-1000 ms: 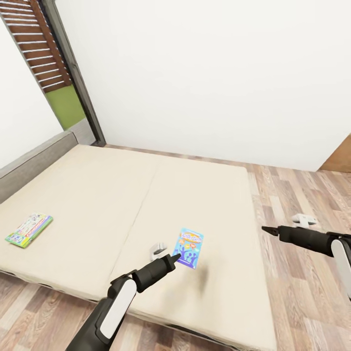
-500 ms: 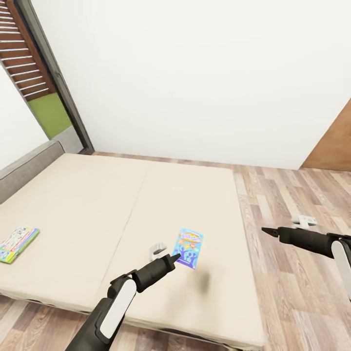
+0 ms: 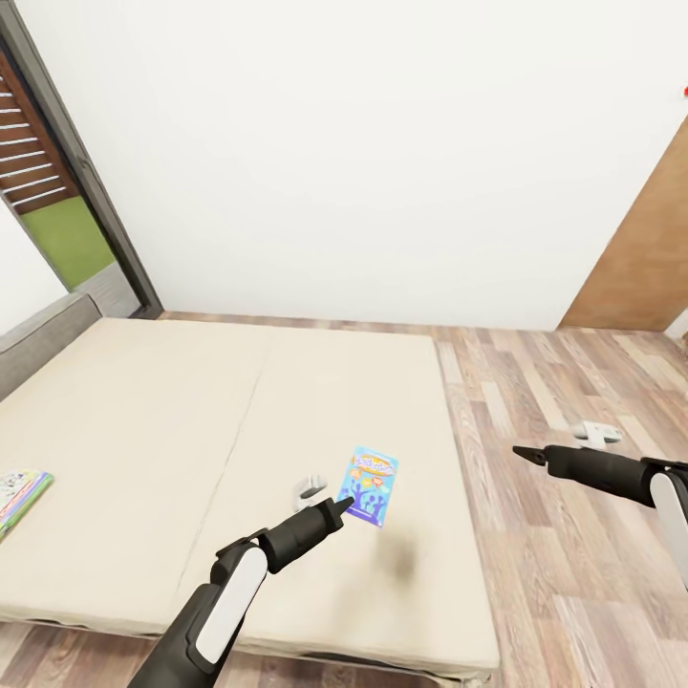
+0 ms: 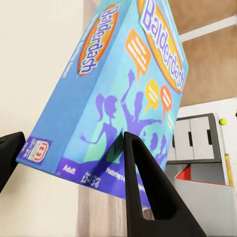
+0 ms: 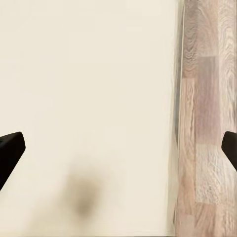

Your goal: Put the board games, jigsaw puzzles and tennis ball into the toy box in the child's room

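My left gripper [image 3: 336, 503] is shut on a small blue board game [image 3: 372, 485] and holds it tilted above the beige bed [image 3: 191, 401], where it casts a shadow. In the left wrist view the blue box [image 4: 113, 89], titled Balderdash, sits between the two black fingers [image 4: 140, 187]. A second board game [image 3: 19, 492], white with a green edge, lies flat on the bed at the far left. My right gripper [image 3: 526, 454] hovers open over the bed's right edge, with nothing between its fingers [image 5: 10, 150]. Far behind the box are the table [image 4: 197, 143] and the tennis ball [image 4: 223, 121].
A white wall runs behind the bed, with a dark-framed window [image 3: 57, 191] at the left and a brown wooden door [image 3: 640, 258] at the right. The low grey headboard [image 3: 38, 334] borders the bed's left side. Wood-plank floor [image 3: 573, 535] stretches along the bed's right.
The view has swung to the right: bed, window and the green-edged game slid left in the picture and the door came further in. Both arms keep their pose, the left still holding the blue box.
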